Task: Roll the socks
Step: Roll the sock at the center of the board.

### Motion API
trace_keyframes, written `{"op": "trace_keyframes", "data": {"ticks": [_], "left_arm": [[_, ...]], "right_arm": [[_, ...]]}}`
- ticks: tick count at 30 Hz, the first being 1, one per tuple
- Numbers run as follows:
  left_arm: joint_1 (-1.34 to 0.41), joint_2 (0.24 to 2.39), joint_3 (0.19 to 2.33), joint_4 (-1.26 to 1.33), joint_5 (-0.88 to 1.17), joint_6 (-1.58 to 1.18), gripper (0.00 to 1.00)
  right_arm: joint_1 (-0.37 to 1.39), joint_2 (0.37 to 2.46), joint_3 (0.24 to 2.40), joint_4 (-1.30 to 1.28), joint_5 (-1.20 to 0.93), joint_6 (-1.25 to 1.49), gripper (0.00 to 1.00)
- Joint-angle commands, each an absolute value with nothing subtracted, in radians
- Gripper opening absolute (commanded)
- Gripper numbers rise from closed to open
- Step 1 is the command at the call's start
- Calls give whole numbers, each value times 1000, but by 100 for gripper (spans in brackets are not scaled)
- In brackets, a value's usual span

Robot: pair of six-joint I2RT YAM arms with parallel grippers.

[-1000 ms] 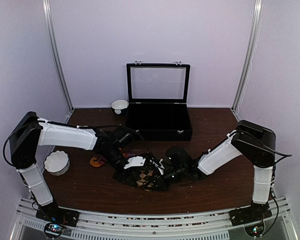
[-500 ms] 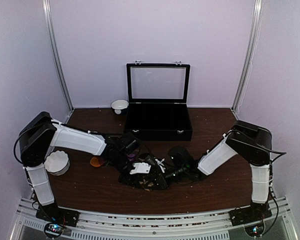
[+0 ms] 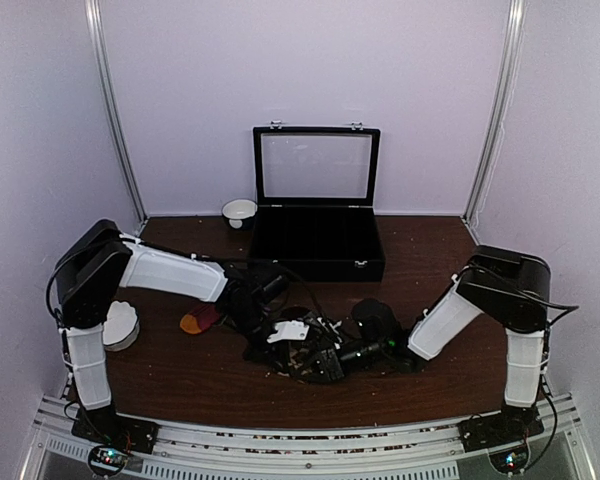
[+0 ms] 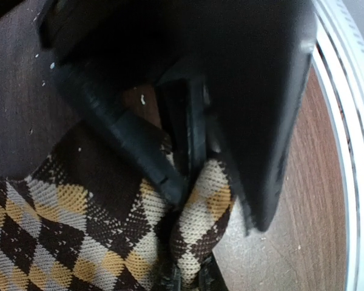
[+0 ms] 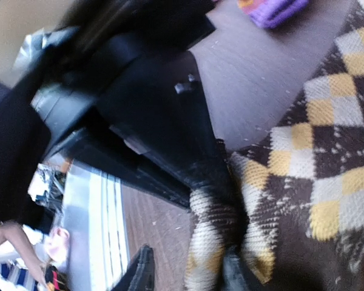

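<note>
Pose: left arm (image 3: pixel 170 272) has its upper link standing up from the near-left base and black elbow high. White forearm slopes down & rightward to mid-desk (image 3: pixel 430 250), wrist bent so the left jaws point down at the fabric near the front edge. The right arm (image 3: pixel 442 322) mirrors it: upright link from near-right base, elbow up, forearm angled down & leftward, wrist low over the desk. The right jaws face the left ones, tips close together. The left jaws are pressed together, pinching a raised fold of the brown argyle sock (image 4: pixel 79 230); fabric bunches up betw. the black fingers (image 4: pixel 121 133). The right jaws are spread partway; a ridge of the same sock lies betw. the tips against one finger, other finger apart from it w/ bare desk in the gap. That sock lies crumpled on the desk under both wrists. The magenta-red sock (image 3: pixel 205 318), orange toe outward, sits on the desk just left of the left wrist, apart from both jaws. Behind: open black case (image 3: pixel 317 245), small white bowl (image 3: pixel 239 211) by its left corner, and a second white bowl (image 3: pixel 120 325) partly hidden by the left arm.
</note>
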State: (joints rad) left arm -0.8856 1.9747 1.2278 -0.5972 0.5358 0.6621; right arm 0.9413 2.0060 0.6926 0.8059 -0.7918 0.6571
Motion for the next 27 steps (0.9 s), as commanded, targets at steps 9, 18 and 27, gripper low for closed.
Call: {"op": "trace_keyframes", "data": {"ticks": [9, 18, 27], "left_arm": [[-826, 2182, 1406, -881, 596, 601, 0], [-810, 2287, 1514, -1014, 639, 558, 0], [-792, 2350, 1583, -1097, 699, 556, 0]], "right_arm": [[979, 1766, 414, 722, -461, 541, 62], [1083, 1427, 304, 511, -34, 391, 100], [955, 1164, 233, 458, 148, 424, 100]]}}
